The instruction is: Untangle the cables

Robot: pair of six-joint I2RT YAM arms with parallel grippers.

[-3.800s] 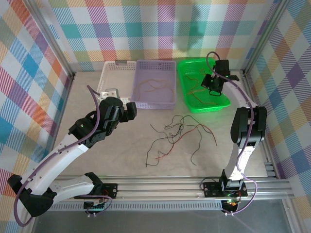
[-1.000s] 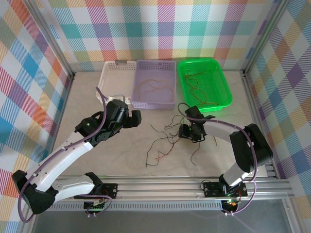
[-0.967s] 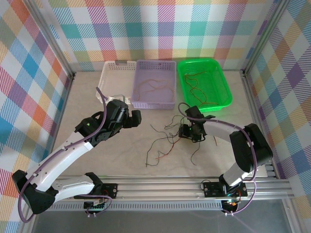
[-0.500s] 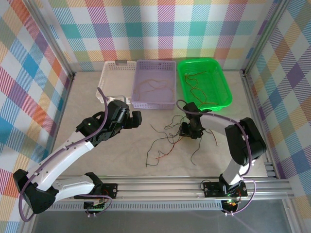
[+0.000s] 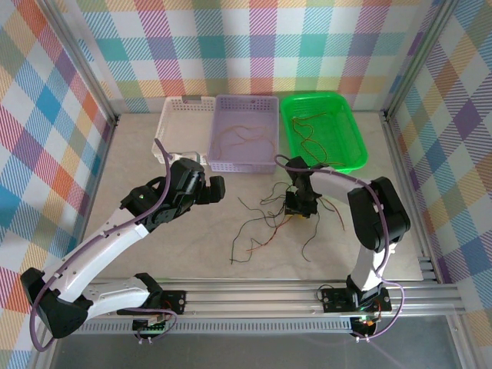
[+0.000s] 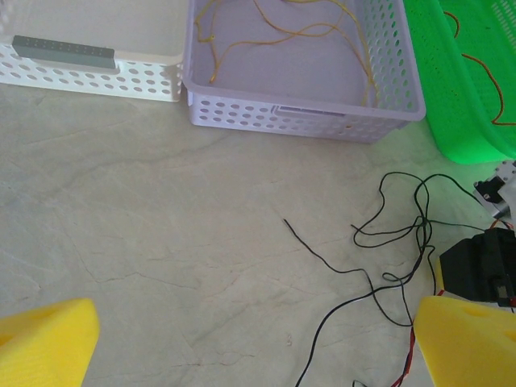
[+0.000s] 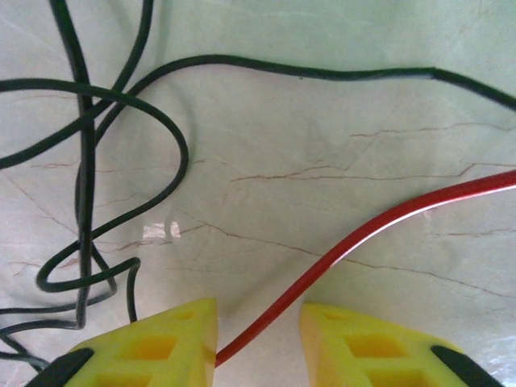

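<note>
**Top view.** The cables (image 5: pixel 269 223) lie as a loose black-and-red tangle on the table (image 5: pixel 154 254), approx. centre, just in front of the baskets. Sorting by colour looks like the scheme. Orange-yellow strands sit in the purple basket (image 5: pixel 244 164) and red ones in the green basket (image 5: pixel 360 154). A white basket (image 5: pixel 171 115) stands left of both.

The right gripper (image 5: pixel 298 209) is down at the tangle's far edge w/ its arm folded low. My guess is it means to take one strand from the outside, where fewer crossings drag. The left gripper (image 5: pixel 213 187) hangs over the table left of the tangle, apart from it. It is prob. parked clear so it neither snags nor blocks.

**Left wrist view.** The left gripper (image 6: pixel 258 339) has its fingers (image 6: pixel 44 339) spread wide w/ nothing btwn them. Black strands (image 6: pixel 379 258) lie ahead and to the right, running toward the other arm's black body.

**Right wrist view.** The right gripper (image 7: pixel 258 339) has its jaws narrowly apart. The red cable (image 7: pixel 363 238) runs through the gap and I see no pinch yet. The black loops (image 7: pixel 89 161) sit left of the jaws, outside the gap, so the pos. seems chosen to take red alone.

Risk: whether red crosses black further out, I cannot tell from here. If it does, a pull would drag the knot along.
</note>
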